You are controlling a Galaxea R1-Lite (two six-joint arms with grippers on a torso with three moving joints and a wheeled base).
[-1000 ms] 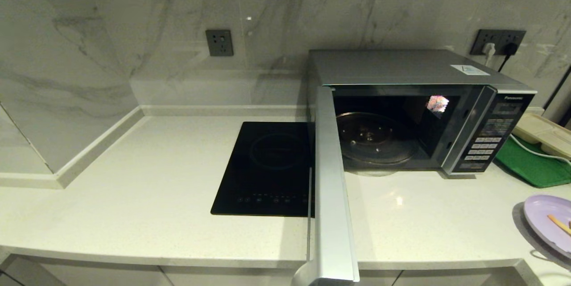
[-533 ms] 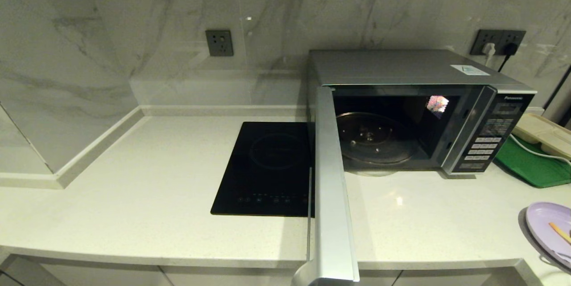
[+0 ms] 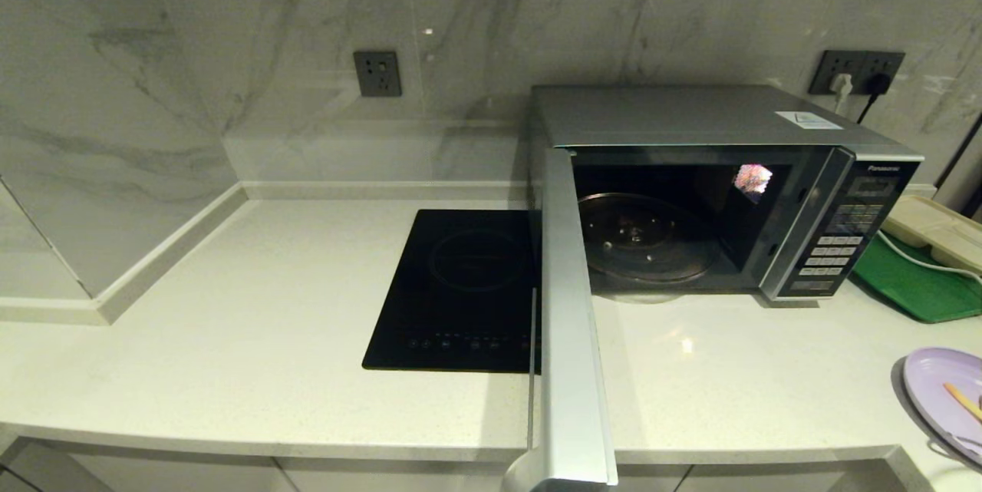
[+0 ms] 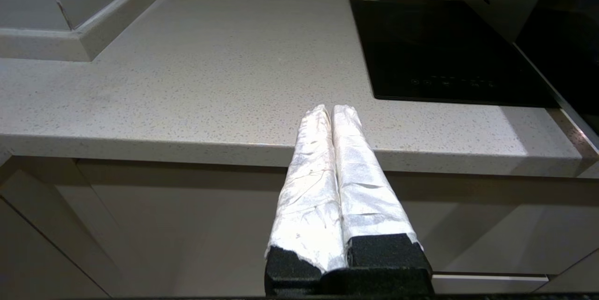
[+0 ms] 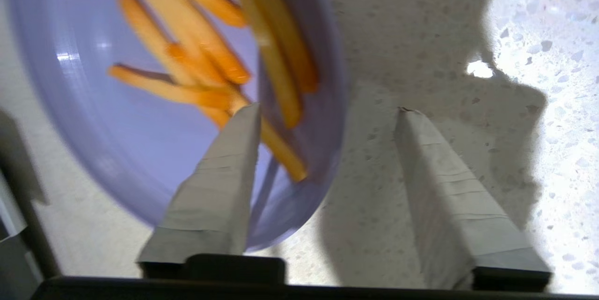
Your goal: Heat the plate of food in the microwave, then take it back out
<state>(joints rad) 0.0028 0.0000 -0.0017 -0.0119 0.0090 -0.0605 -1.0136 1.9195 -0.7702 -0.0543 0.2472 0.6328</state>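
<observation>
My right claw [image 5: 327, 110] stands wide apart over the plate of food [image 5: 117, 150], one finger above the fries, the other beyond the rim over the table [image 3: 729, 377]. The plate lies at the table's right edge. The microwave [image 3: 690, 123] gapes open. My left claw [image 4: 327, 113] is pressed together, parked before the table's front edge.

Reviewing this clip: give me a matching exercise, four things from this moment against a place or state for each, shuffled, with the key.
Things:
1. microwave door
2. plate of food
3. left gripper
4. right gripper

States or places:
A. fingers pressed together, at the counter's front edge
B. swung open
C. fingers spread apart, one over the plate
D. on the counter, right of the microwave

Pairs: 1-B, 2-D, 3-A, 4-C
</observation>
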